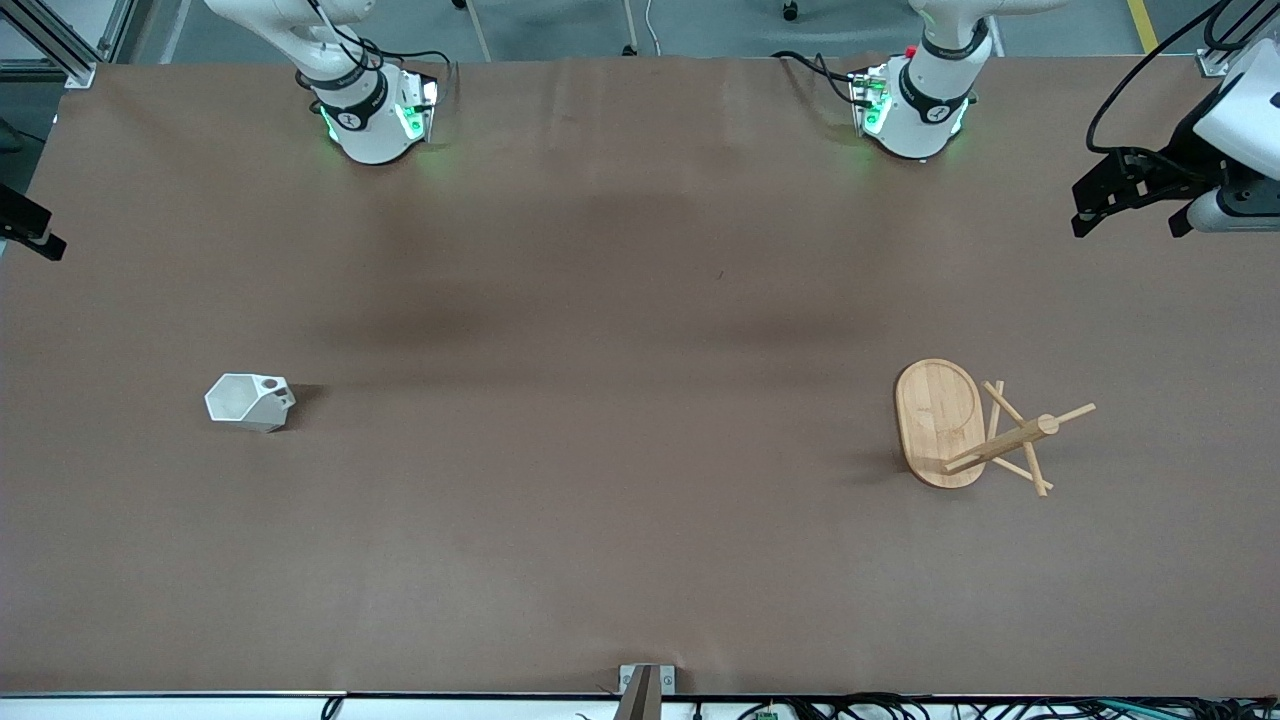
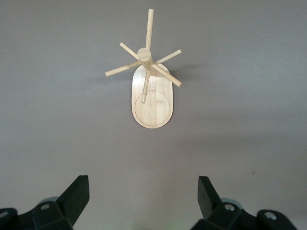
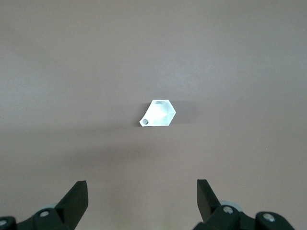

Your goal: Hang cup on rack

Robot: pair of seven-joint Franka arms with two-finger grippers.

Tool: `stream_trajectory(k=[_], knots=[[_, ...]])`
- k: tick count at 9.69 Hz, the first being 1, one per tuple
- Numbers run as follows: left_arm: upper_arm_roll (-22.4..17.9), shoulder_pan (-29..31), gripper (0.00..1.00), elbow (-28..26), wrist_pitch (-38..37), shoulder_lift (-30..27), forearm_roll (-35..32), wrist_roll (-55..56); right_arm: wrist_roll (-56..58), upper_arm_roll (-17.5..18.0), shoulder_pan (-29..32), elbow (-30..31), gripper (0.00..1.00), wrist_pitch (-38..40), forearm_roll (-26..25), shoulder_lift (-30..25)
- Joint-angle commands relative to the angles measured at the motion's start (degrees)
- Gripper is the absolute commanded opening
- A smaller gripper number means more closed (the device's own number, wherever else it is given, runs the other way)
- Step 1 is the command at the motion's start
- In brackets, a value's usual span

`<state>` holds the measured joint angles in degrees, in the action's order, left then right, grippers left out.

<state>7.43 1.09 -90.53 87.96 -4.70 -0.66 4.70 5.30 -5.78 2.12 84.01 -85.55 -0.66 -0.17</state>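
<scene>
Rack (image 1: pixel 940 425) upright toward left arm's end; cup (image 1: pixel 250 402) toward right arm's — light, rigid, likely slippery (best pinched across walls). Left gripper (image 2: pixel 144 196), right gripper (image 3: pixel 141 196) high overhead, jaws spread, empty.

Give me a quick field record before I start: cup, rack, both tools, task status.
cup: white faceted cup upright on the table, toward the right arm's end
rack: bamboo mug tree standing on its oval base, toward the left arm's end, pegs bare
left tool: open, high over the rack, empty
right tool: open, high over the cup, empty
task status: cup not yet picked up
</scene>
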Motion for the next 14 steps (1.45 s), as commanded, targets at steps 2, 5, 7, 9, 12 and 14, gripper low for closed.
stream_trajectory(k=[2, 5, 7, 9, 12, 14], knots=[[0.13, 0.76, 1.00, -0.26, -1.21, 1.01, -0.13, -1.36, -0.03, 0.33, 0.60, 1.24, 1.00, -3.20, 1.01, -0.10], [0.13, 0.85, 1.00, -0.26, -1.12, 1.18, -0.04, -1.36, 7.05, 0.16, 3.57, 3.33, 0.99, -8.63, 2.58, 4.11], [0.21, 0.67, 1.00, -0.26, -1.21, 1.36, 0.22, -1.54, 14.08, 0.16, 6.73, 11.39, 0.99, -19.07, 4.34, 6.57], [0.21, 0.85, 1.00, -0.26, -1.21, 1.36, 0.40, -1.63, 22.97, 0.16, 7.71, 14.68, 0.99, -24.65, 6.11, 11.39], [0.21, 1.02, 1.00, -0.17, -1.21, 1.36, 0.66, -1.80, 32.11, 0.24, 8.95, 15.65, 0.99, -29.48, 7.16, 18.69], [0.21, 1.11, 1.00, -0.17, -1.21, 1.36, 0.66, -1.72, 36.78, 0.24, 9.39, 19.76, 0.99, -34.30, 8.83, 20.56]])
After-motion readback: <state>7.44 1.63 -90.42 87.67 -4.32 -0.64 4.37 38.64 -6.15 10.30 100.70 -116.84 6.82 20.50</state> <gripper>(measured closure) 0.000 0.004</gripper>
